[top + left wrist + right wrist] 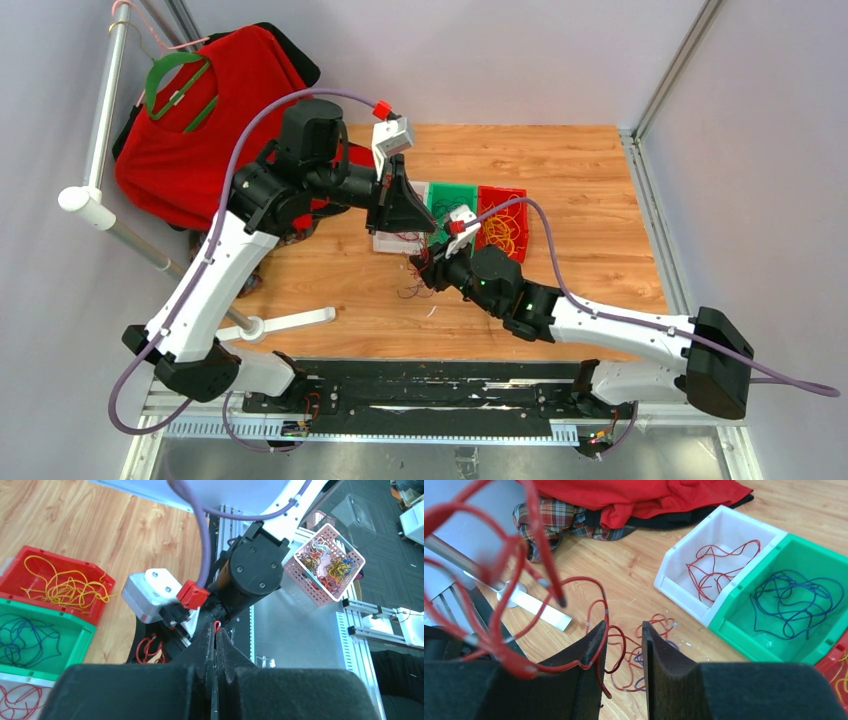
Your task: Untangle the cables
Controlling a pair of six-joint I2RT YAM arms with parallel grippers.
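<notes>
Cables (638,660), thin and curly, mostly red with a few dark purple strands, lie knotted on the counter (634,555) just in front of the white bin (681,594). The right gripper (624,627) hangs over them, its fingers a narrow slot apart. One red strand rests against a finger's inner face, apparently unclamped. Nearer the white bin, the left gripper (216,632) has its fingers pressed together on a red cable (539,537) whose loops rise from the heap. Beside the white bin sit the green bin (749,645) with blue wire, then the red bin (60,609) with yellow. These wires look light, limp, springy and quick to snag. A single strand clear of the knot looks like the best hold, drawn out slowly.
</notes>
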